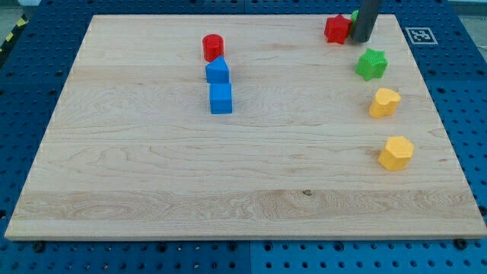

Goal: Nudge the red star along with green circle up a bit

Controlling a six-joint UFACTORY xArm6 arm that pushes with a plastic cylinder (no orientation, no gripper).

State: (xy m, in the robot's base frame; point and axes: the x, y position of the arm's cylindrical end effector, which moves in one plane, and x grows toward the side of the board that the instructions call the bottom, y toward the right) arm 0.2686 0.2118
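tip point(361, 39) touching red star point(337, 29), on its right | green circle point(355, 15) mostly hidden behind rod | tool: plain rod, no jaws — nothing gripped | risk: star near tabletop point(152, 190) top edge — further push could tip it off

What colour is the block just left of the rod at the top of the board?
Red: the red star, touching my tip, seen in the camera view.

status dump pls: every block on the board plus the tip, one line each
red star: near the board's top edge, touching the rod's left side
green circle: mostly hidden behind the rod, only a sliver shows
my tip: down on the board, right of the red star
red cylinder: upright, just above the blue blocks
blue triangle and blue cube: touching, in a column
green star: alone
two yellow blocks: apart
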